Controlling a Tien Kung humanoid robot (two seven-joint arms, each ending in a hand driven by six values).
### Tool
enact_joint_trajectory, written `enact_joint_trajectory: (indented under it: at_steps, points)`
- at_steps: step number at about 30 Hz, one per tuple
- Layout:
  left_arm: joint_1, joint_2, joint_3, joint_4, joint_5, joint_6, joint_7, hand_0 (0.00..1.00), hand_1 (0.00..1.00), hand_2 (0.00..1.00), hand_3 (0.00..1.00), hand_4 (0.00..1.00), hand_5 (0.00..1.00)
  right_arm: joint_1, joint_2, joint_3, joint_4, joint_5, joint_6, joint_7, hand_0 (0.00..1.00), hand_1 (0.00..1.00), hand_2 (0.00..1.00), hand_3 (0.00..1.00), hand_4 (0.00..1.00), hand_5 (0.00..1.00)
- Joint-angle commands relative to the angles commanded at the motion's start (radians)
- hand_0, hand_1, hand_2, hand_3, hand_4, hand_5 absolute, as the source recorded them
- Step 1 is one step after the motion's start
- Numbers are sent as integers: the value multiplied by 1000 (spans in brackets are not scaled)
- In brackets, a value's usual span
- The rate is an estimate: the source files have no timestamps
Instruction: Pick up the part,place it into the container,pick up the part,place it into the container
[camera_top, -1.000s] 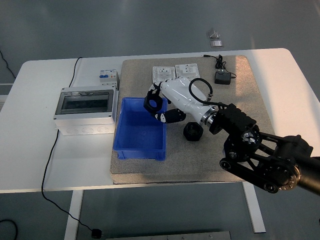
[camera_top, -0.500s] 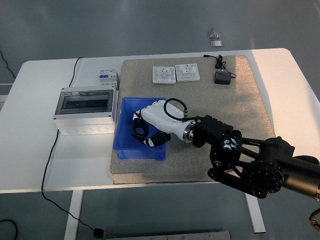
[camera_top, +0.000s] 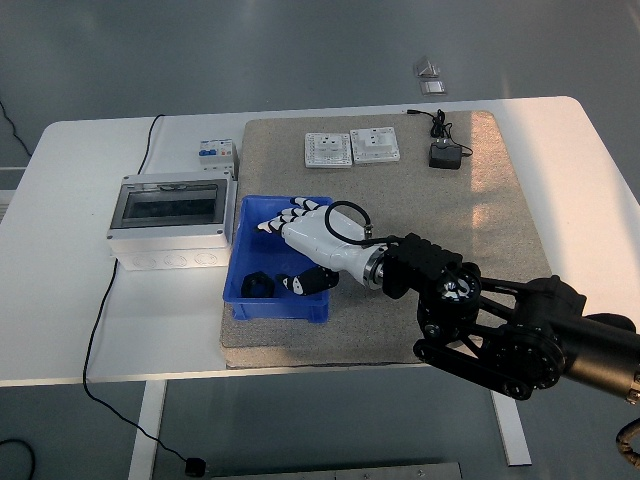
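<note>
We see the blue bin (camera_top: 243, 300) at centre-left, on the left edge of the grey mat (camera_top: 500, 220), just beside the grey box (camera_top: 168, 222); the mat's right half lies open. Our right hand (camera_top: 310, 237) hangs over the bin, fingers (camera_top: 275, 222) spread, holding nothing. The black part (camera_top: 257, 284) lies inside, lower left; its axis is unclear.

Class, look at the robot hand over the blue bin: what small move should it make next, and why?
Probably lift the right robot hand up and out of the blue container. Its fingers are spread and hold nothing, and a black part lies free on the container floor, so this placement looks finished.
</note>
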Motion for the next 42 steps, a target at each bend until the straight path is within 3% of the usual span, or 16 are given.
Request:
enact_joint_trajectory:
  at_steps: [1, 4, 5, 6, 7, 12, 13, 14, 18, 19, 24, 25, 36, 37, 42]
  points:
    - [0, 0, 0, 0, 1, 0, 0, 734, 699, 682, 786, 871, 998, -11, -4, 13, 8, 5, -12, 0, 998, 925, 885, 904, 692, 411]
    - [2, -3, 1, 0, -4, 1, -2, 734, 699, 682, 786, 871, 998, -67, -30, 87, 56, 16, -70, -32, 998, 925, 885, 904, 692, 411]
    - [3, -4, 3, 0, -8, 1, -3, 734, 699, 682, 786, 871, 998, -89, -44, 117, 76, 5, -64, -56, 998, 925, 885, 904, 692, 411]
    - [4, -5, 4, 0, -12, 1, -4, 734, 699, 682, 786, 871, 998, -111, -56, 143, 95, -8, -50, -80, 998, 925, 885, 904, 692, 411]
    - [4, -5, 6, 0, -17, 2, -5, 733, 699, 681, 786, 873, 998, -132, -70, 177, 115, -28, -26, -111, 998, 888, 893, 933, 838, 450]
    - [3, -4, 5, 0, -19, 4, -7, 733, 699, 681, 786, 873, 998, -182, -100, 282, 163, -69, 73, -230, 998, 888, 893, 933, 838, 450]
    - [3, -4, 4, 0, -16, 4, -7, 730, 699, 681, 786, 872, 998, -187, -98, 297, 164, -72, 93, -253, 982, 892, 959, 998, 876, 409]
    - [1, -5, 3, 0, -11, 4, -6, 730, 699, 681, 786, 872, 998, -193, -93, 307, 160, -75, 118, -282, 982, 892, 959, 998, 876, 409]
    - [-2, -7, 2, 0, -10, 5, -6, 730, 699, 681, 786, 872, 998, -201, -78, 282, 132, -67, 177, -367, 982, 892, 959, 998, 876, 409]
    - [-3, -7, 2, 0, -9, 5, -6, 732, 698, 680, 786, 870, 998, -201, -76, 276, 125, -65, 185, -382, 777, 729, 974, 998, 888, 365]
    - [-6, -9, 5, 0, -13, 6, -6, 732, 698, 680, 786, 870, 998, -196, -69, 264, 106, -59, 236, -434, 777, 729, 974, 998, 888, 365]
    - [-6, -9, 5, 0, -13, 6, -6, 730, 694, 681, 786, 871, 998, -193, -69, 263, 104, -58, 248, -442, 689, 636, 963, 998, 873, 290]
    - [-8, -8, 7, 0, -7, 6, -4, 730, 693, 681, 788, 871, 998, -155, -65, 205, 94, -37, 306, -487, 668, 606, 943, 998, 878, 301]
    - [-8, -8, 7, 0, -6, 5, -4, 729, 693, 682, 788, 870, 998, -151, -65, 198, 93, -35, 308, -487, 591, 479, 819, 949, 853, 266]
    - [-7, -7, 8, 0, -4, 4, -4, 729, 693, 682, 788, 870, 998, -137, -62, 169, 86, -25, 311, -487, 591, 479, 819, 949, 853, 266]
